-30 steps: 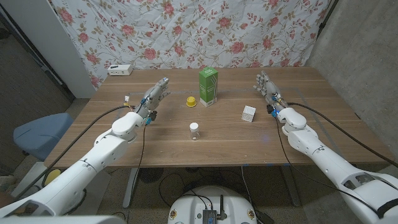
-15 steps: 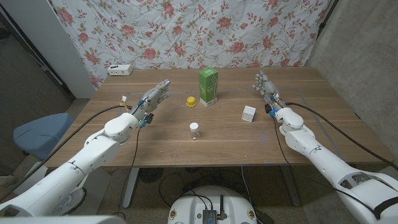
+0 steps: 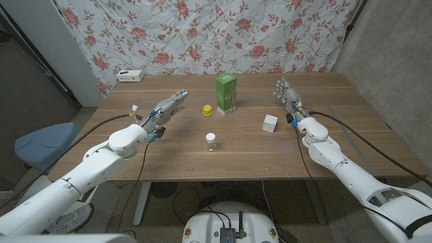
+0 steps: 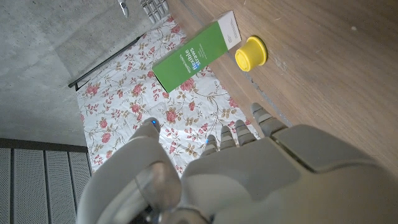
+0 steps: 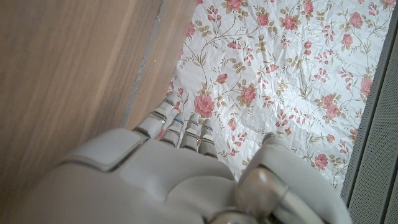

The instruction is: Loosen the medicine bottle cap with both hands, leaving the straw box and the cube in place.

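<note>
White-capped and clear-bodied, the medicine bottle (image 3: 211, 142) stands upright on the tabletop (image 3: 243, 158), its long axis vertical, nearer the robot than the green straw box (image 3: 226, 94), with the white cube (image 3: 270, 123) off to the bottle's right and a yellow cap (image 3: 207, 109) just left of the straw box. The left hand (image 3: 167, 108) is beyond the bottle and to its left, fingers stretched out and apart, holding nothing. The right hand (image 3: 289, 96) is farther off, beyond the cube, likewise empty with fingers extended. The left hand looks slightly nearer; both must come inward and toward the robot.
</note>
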